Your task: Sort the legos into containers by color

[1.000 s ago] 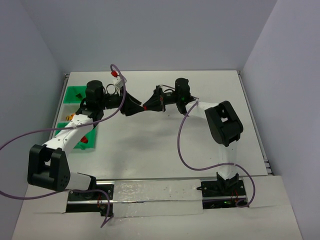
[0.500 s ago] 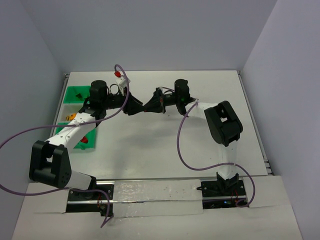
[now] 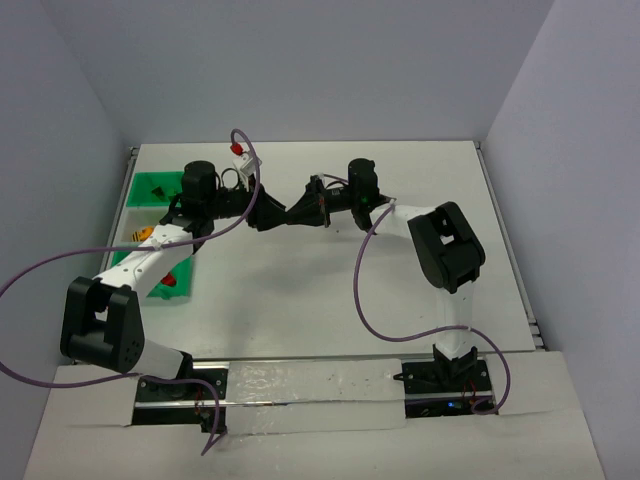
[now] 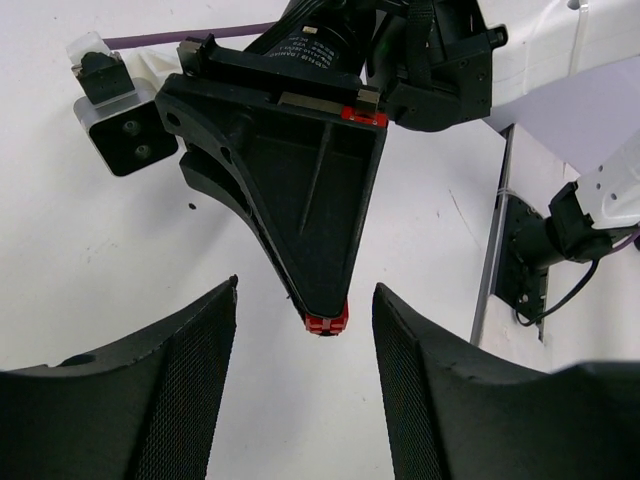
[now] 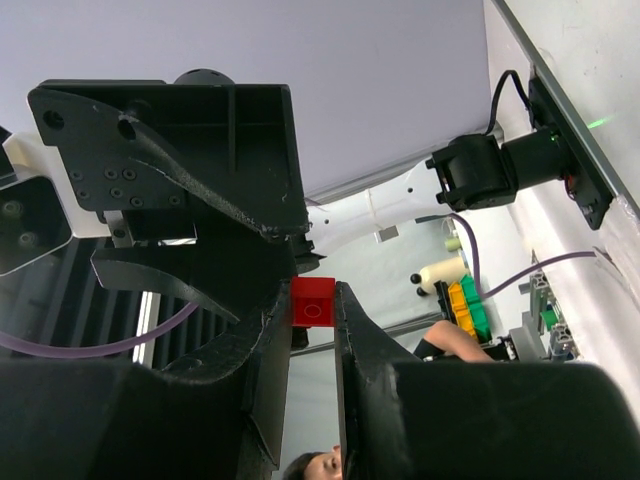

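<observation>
Tiny red lego (image 5: 313, 301), sq. face

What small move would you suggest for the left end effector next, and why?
Probably close the left end effector on the red lego brick. The right end effector pinches that brick at its very tip, and in the left wrist view the brick already sits within the open left end effector's gap, so a handover looks ready. The right should release only afterwards.
</observation>
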`<state>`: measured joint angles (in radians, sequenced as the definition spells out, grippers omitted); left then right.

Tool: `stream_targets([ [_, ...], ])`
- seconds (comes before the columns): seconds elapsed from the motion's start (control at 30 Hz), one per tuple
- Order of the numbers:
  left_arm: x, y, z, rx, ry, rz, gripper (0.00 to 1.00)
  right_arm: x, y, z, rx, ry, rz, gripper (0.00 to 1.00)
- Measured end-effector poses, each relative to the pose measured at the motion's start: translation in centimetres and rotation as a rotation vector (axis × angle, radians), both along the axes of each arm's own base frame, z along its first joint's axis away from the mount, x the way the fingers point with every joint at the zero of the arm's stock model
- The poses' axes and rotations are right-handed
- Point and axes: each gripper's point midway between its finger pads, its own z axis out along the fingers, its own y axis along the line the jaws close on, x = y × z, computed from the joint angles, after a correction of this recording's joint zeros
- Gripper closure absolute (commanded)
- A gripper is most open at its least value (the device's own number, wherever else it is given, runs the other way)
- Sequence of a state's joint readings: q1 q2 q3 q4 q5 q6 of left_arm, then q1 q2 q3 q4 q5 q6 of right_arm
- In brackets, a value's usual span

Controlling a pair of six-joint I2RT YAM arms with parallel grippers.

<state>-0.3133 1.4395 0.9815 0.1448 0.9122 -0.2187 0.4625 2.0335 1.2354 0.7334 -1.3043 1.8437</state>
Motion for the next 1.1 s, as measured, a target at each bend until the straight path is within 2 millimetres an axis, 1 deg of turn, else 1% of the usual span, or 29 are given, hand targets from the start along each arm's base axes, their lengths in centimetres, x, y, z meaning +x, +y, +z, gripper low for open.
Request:
stream_targets([
  [0.37,0.12,-0.18,-0.32,0.006,0.007,0.007,0.44,0.00,0.00,0.13,0.005,-0.007,0.000,1.00],
  [0.6,0.24,-0.19,-0.58,0.009,0.013,0.009,0.45,-0.01,-0.01,0.10,0.004,-0.003,0.000,1.00],
  [0.7,0.23,-0.23,-0.62,0.009,0.014,0.009,0.51,0.01,0.00,0.11,0.004,-0.002,-0.001,0.98],
  [0.77,0.14,-0.30,-0.60,0.008,0.016,0.006,0.58,0.05,0.01,0.08,0.003,0.001,-0.004,0.95],
  [0.8,0.07,-0.36,-0.59,0.007,0.017,0.003,0.66,0.06,0.01,0.02,0.002,0.003,-0.007,0.92],
  [0.83,-0.01,-0.42,-0.58,0.007,0.017,-0.002,0.72,0.06,-0.01,-0.06,0.000,0.008,-0.008,0.86],
  [0.87,-0.14,-0.49,-0.59,0.006,0.020,-0.007,0.75,0.10,0.01,-0.13,-0.002,0.011,-0.012,0.82],
  [0.9,-0.26,-0.56,-0.62,0.006,0.022,-0.012,0.81,0.14,0.02,-0.21,-0.003,0.015,-0.016,0.80],
  [0.93,-0.32,-0.58,-0.66,0.007,0.024,-0.014,0.94,0.22,0.01,-0.26,-0.005,0.018,-0.020,0.75],
  [0.97,-0.31,-0.57,-0.70,0.007,0.028,-0.011,0.98,0.31,-0.01,-0.27,-0.005,0.018,-0.025,0.71],
  [1.0,-0.28,-0.56,-0.75,0.009,0.030,-0.009,1.00,0.35,-0.01,-0.29,-0.005,0.018,-0.027,0.71],
  [1.07,-0.28,-0.54,-0.82,0.011,0.032,-0.007,1.00,0.37,0.00,-0.36,-0.007,0.020,-0.030,0.71],
  [1.1,-0.28,-0.52,-0.86,0.012,0.034,-0.006,1.00,0.38,-0.02,-0.38,-0.007,0.021,-0.030,0.65],
])
